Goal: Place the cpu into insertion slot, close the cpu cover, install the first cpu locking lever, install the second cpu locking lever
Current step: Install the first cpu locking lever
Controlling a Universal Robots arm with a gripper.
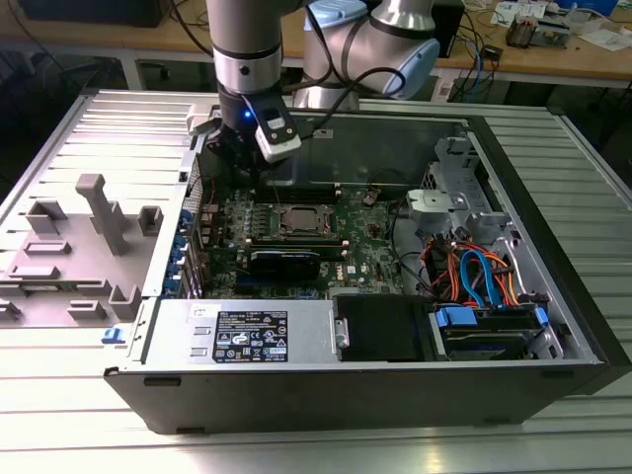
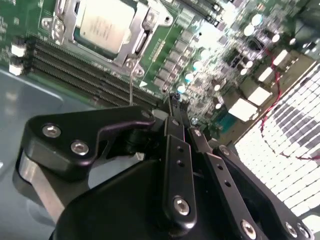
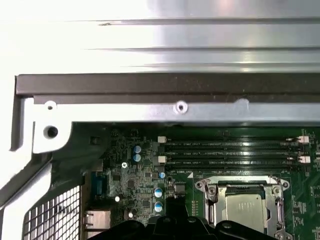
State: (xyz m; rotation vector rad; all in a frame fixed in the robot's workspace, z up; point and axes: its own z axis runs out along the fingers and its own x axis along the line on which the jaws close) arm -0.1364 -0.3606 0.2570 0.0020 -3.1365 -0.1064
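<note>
Hovering gripper (image 2: 175, 102) beside seated cpu (image 2: 103, 25).
Its fingers (image 2: 175, 165), pressed together, empty, stand to the exterior view's left of it.

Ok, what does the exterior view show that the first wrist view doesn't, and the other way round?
Exterior view, not the first wrist view: the grey fixture tray on the exterior view's left, the labelled power supply and orange and blue cables. First wrist view, not the exterior: the chassis rim's screw holes and blue-topped capacitors. Both: the cpu seated in the insertion slot, memory strips alongside, and the claw.
</note>
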